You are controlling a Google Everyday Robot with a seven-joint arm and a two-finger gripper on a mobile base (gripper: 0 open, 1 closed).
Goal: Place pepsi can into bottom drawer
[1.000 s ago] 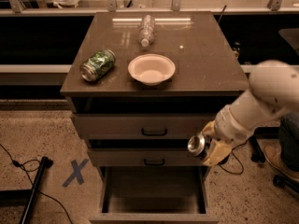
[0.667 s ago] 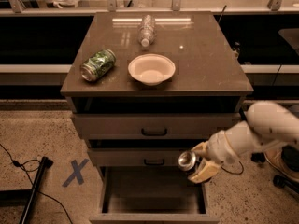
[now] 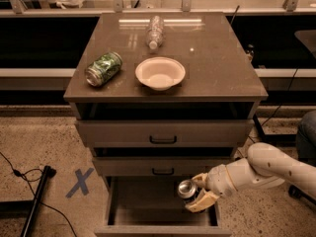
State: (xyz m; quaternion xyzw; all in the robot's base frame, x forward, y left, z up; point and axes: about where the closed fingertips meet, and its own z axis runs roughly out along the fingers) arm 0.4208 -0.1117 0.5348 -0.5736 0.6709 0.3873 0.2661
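The bottom drawer (image 3: pixel 148 206) is pulled open below the two upper drawers, and its flat inside shows. My gripper (image 3: pixel 196 194) is over the drawer's right part, shut on the pepsi can (image 3: pixel 187 188). Only the can's silver top and a little of its side show; the fingers (image 3: pixel 203 200) cover the rest. The white arm (image 3: pixel 261 169) reaches in from the right.
On the cabinet top (image 3: pixel 222 68) lie a green patterned can (image 3: pixel 103 68) on its side, a white bowl (image 3: pixel 160 73) and a clear plastic bottle (image 3: pixel 155 32). A blue X (image 3: pixel 79 182) marks the floor at left, beside a black pole (image 3: pixel 35 201) and cable.
The arm has moved down and to the left with the can, from beside the middle drawer to over the open bottom drawer.
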